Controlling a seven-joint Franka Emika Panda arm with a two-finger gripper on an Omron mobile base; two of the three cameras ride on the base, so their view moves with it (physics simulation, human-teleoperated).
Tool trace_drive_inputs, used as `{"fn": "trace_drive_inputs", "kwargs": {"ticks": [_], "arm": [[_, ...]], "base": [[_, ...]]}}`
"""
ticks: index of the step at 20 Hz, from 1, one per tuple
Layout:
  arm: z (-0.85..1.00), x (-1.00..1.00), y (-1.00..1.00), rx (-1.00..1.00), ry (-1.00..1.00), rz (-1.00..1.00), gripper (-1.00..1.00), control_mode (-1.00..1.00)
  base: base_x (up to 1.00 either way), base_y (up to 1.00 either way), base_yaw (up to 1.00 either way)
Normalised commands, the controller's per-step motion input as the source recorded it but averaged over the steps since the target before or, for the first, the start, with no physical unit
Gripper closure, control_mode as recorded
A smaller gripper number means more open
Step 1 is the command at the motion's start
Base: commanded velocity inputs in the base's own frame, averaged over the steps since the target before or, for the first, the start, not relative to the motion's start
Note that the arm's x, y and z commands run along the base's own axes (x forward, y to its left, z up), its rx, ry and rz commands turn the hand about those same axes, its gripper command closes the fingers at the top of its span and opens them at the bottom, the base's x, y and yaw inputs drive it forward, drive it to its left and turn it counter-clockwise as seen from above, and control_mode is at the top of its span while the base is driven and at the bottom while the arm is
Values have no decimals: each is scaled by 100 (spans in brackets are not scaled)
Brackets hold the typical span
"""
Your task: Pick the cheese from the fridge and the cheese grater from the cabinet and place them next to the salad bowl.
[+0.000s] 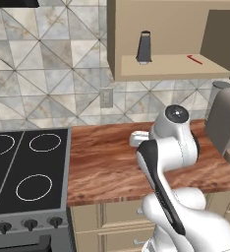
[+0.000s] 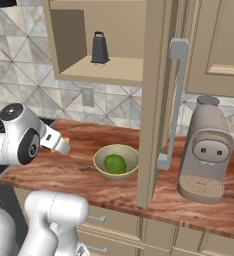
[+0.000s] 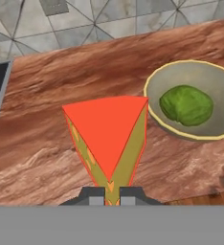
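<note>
Now fingers [image 3: 112, 195] clamped on cheese [image 3: 109, 134], beside salad bowl [image 3: 154, 86], no readable writing

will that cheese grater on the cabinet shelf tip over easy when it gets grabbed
Probably somewhat. The cheese grater stands upright, tall and slim, tapering upward, so a sideways nudge could topple it. It looks like rigid metal, so it should not flex. Its smooth sides may be slippery; the small top handle seems the safer hold.
</note>
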Motion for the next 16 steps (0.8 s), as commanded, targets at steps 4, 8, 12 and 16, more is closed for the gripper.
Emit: {"fn": "trace_drive_inputs", "kwargs": {"ticks": [4, 8, 12, 16], "arm": [[-25, 17, 0, 0, 3, 0, 100, -100], [-32, 22, 0, 0, 7, -1, 100, -100], [-31, 21, 0, 0, 4, 0, 100, -100], [-36, 11, -1, 0, 3, 0, 100, -100]], "base": [[0, 0, 0], [0, 0, 0], [0, 0, 0], [0, 0, 0]]}}
